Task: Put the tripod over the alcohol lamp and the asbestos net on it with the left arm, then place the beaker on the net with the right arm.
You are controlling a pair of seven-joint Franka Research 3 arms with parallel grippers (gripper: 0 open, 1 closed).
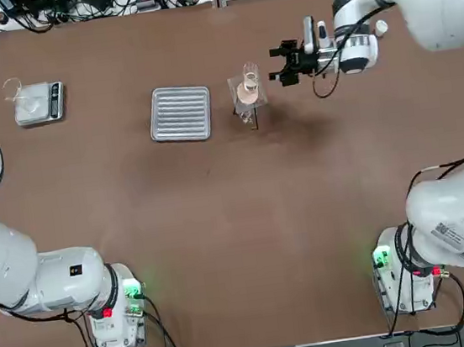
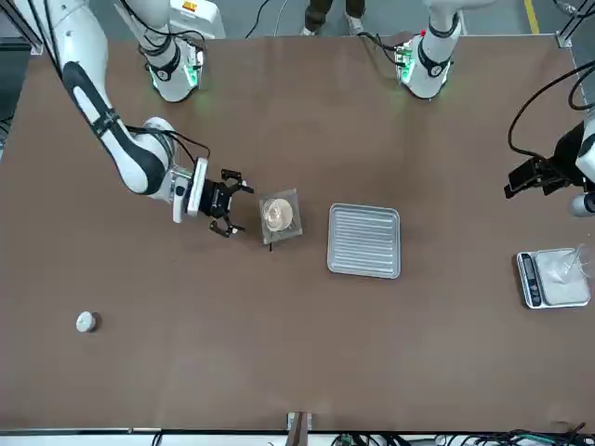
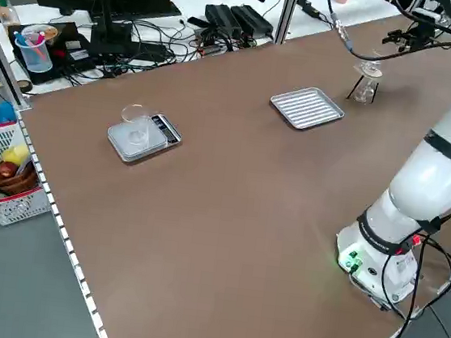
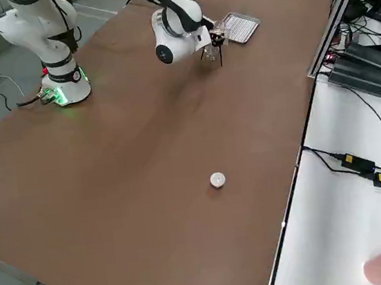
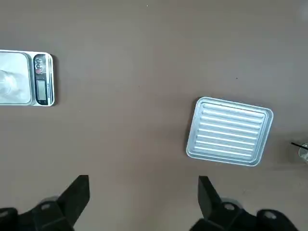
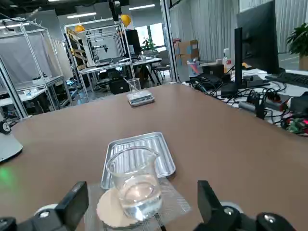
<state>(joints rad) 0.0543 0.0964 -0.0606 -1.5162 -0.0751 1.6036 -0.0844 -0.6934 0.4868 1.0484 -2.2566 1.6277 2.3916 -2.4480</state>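
The clear glass beaker (image 6: 136, 183) stands upright on the asbestos net (image 6: 111, 212), a grey mesh square with a tan centre. The net lies on the tripod (image 1: 251, 118), whose thin black legs show beneath it. The alcohol lamp is hidden under the net. My right gripper (image 1: 280, 65) is open, level with the beaker and just to its right, with its fingers (image 6: 77, 195) apart on both sides and not touching the glass. My left gripper (image 2: 517, 184) hangs open and holds nothing, high over the table's left part, far from the stack.
A ribbed metal tray (image 1: 180, 113) lies just left of the stack. A small scale with a glass cup on it (image 1: 37, 102) sits at the far left. A small white capped cylinder (image 2: 85, 321) stands at the far right of the table.
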